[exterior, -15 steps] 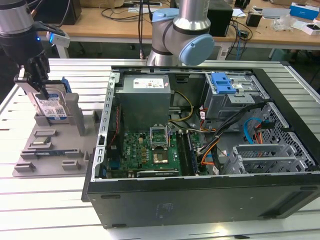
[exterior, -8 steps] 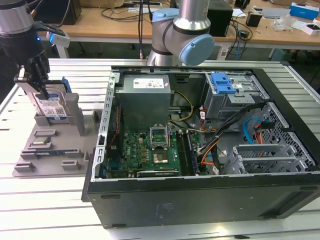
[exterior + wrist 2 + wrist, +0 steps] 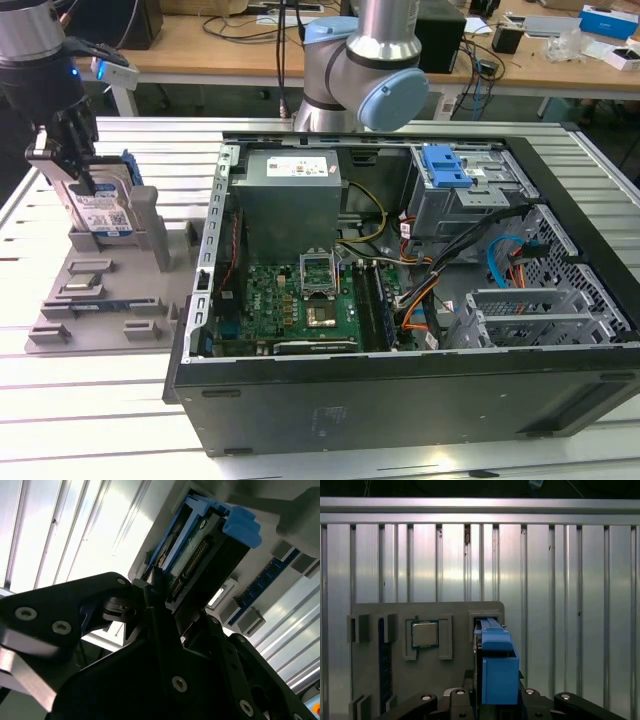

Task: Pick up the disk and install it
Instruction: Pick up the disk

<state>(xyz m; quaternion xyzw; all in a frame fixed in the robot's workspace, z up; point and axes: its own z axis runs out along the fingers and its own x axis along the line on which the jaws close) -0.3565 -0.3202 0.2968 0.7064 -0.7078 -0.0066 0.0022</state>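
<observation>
- The slatted metal table [image 3: 110, 420] is one, and it carries all the other things.
- One computer case [image 3: 400, 400] lies on its side with the cover off. I judge this is so that the inside can be reached from above. One blue latch [image 3: 445, 165] sits on the drive cage at its far corner, well apart from the disk.
- One robot arm [image 3: 370, 70] stands behind the case.
- One grey tray [image 3: 110, 290] lies just beside the case, at the exterior view's left. Its slots and posts seem made to keep each part in a known place.
- One gripper [image 3: 85, 178] hangs over the tray's far end. Its jaws are closed on the upper end of the disk, one finger on either side.
- One disk [image 3: 105, 212] stands upright on its edge, probably so that its top is free to be taken. Its lower edge is at the tray's slot; I cannot tell if it is clear of it.
- One processor chip [image 3: 425, 634] lies flat in its own frame on the tray, near the disk.
</observation>
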